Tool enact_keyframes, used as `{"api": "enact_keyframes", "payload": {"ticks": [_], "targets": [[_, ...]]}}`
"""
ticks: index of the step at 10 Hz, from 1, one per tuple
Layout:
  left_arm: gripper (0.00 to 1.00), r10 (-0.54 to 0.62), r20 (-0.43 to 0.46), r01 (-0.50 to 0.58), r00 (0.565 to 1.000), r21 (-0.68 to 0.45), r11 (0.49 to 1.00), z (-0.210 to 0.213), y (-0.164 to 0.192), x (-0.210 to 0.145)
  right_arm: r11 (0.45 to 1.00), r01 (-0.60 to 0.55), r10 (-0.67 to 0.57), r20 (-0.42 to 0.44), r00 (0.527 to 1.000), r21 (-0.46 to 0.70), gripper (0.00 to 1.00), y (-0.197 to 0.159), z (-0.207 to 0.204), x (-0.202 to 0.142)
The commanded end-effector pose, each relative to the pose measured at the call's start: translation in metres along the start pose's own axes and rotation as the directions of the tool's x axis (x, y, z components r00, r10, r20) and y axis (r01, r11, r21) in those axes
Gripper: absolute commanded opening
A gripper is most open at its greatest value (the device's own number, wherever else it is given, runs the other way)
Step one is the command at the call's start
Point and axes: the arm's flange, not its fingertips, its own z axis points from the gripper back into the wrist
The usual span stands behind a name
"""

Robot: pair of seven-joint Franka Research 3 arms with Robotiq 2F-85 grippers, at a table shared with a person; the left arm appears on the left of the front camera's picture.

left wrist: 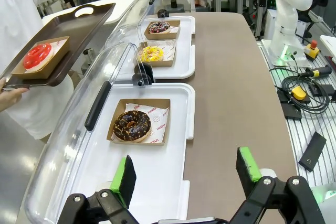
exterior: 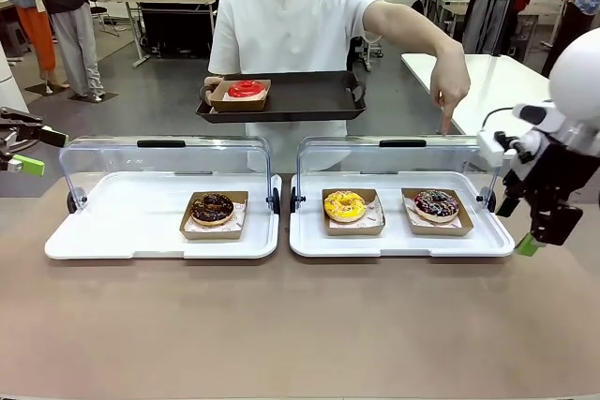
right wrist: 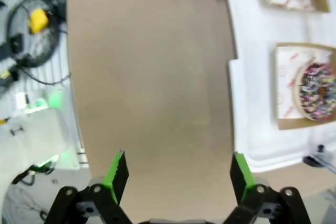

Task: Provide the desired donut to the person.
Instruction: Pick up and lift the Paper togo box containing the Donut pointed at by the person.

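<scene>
The person [exterior: 291, 25] in a white shirt holds a dark brown tray [exterior: 314, 98] bearing a red-glazed donut [exterior: 247, 89] in a cardboard box. Their other hand [exterior: 450, 91] points down over the sprinkled chocolate donut [exterior: 436, 203] at the right of the right white tray [exterior: 403, 243]. A yellow donut [exterior: 344, 205] lies beside it. A chocolate donut [exterior: 212, 207] sits alone in the left white tray [exterior: 112, 231]. My left gripper [exterior: 37, 150] hangs open at the far left, away from the trays. My right gripper [exterior: 532, 241] is open beside the right tray's outer edge.
Both trays have clear hinged lids [exterior: 169, 161] standing open along their far side. Bare brown tabletop [exterior: 300, 325] stretches in front of the trays. Cables and a yellow-buttoned box [left wrist: 298, 93] lie on the slotted bench beside the table.
</scene>
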Motion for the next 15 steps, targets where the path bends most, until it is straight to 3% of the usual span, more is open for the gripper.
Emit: {"api": "enact_keyframes", "payload": {"ticks": [1,7,8,15], "targets": [[1.00,-0.002,0.002,0.002,1.000,0.001,1.000,0.001,-0.001,0.001,1.000,-0.010,0.009,-0.080,0.997,-0.006,1.00,-0.006,-0.022,0.013],[1.00,-0.002,0.002,0.002,1.000,0.001,1.000,0.001,-0.001,0.001,0.999,0.033,-0.036,-0.123,0.992,-0.025,1.00,-0.006,-0.030,0.036],[1.00,-0.002,0.002,0.002,1.000,0.001,1.000,0.001,-0.001,0.001,1.000,-0.018,0.019,-0.067,0.998,0.021,1.00,-0.008,-0.034,0.026],[1.00,-0.002,0.002,0.002,1.000,0.001,1.000,0.001,-0.001,0.001,0.999,-0.012,0.009,-0.078,0.997,-0.029,1.00,-0.009,-0.044,0.032]]}}
